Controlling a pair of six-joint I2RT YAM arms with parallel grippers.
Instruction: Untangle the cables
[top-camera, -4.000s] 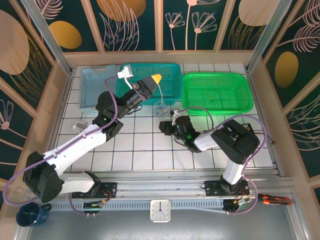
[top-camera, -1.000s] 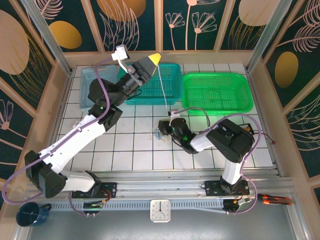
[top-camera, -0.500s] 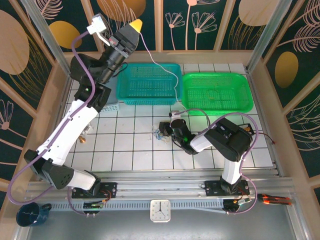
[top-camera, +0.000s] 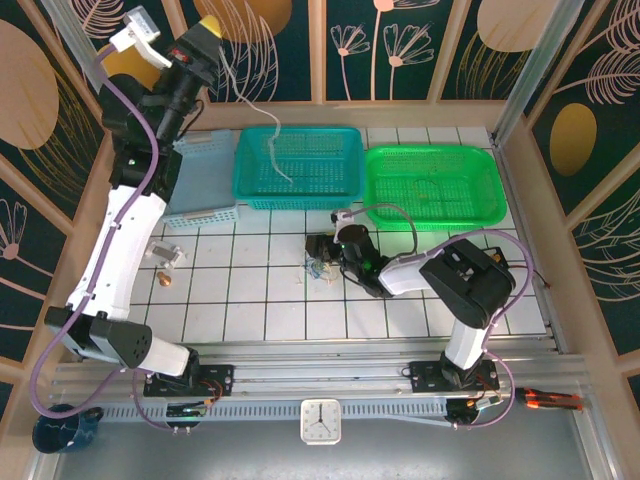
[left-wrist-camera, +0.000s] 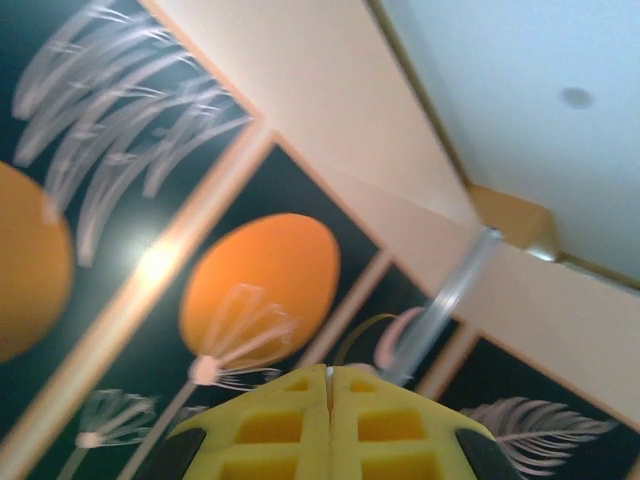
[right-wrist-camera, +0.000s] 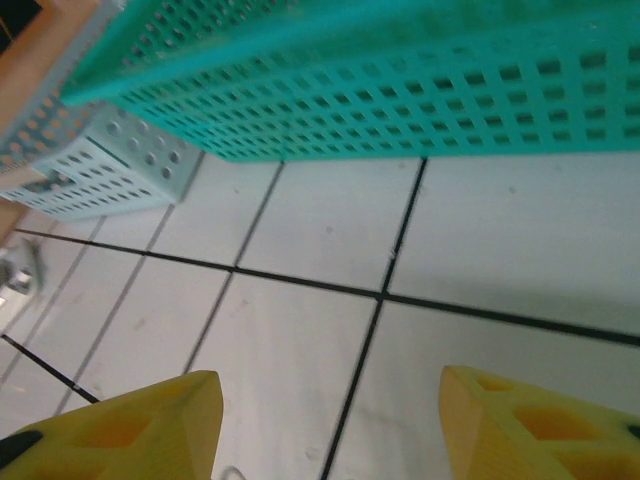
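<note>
Jaws on the left arm (top-camera: 130, 200) are pressed fully together; in the left wrist view the two yellow fingers (left-wrist-camera: 270, 430) meet with no gap. They pinch one end of a whitish cable (top-camera: 276, 152), which hangs from the raised tip at the far left of the enclosure. It trails down in a loose curve and its free end dangles over the teal basket (top-camera: 300, 202). A thin line of the wall's printed pattern arcs just above the fingertips in the wrist view, though blur keeps its detail from showing.

On the right arm (top-camera: 470, 285) the jaws stand well apart. The right wrist view shows its fingers (right-wrist-camera: 130, 430) at either lower corner with only bare bench (top-camera: 250, 300) tiles between them, so they hold nothing. They sit low on the bench, just beside the remaining tangle (top-camera: 316, 266), a small clump of bluish and pale cords. Whether a fingertip touches the clump cannot be told.

As for progress, the task looks partly done. The whitish cable appears free of the clump, since its lower end hangs well apart from it. It is not yet set down, and the pale blue basket seems a likely place for it. The cords in the clump look knotted together, so most of the separating is left. Whether the green basket (top-camera: 430, 150) or the pale blue basket (top-camera: 205, 208) holds any cable is too fine to tell.
</note>
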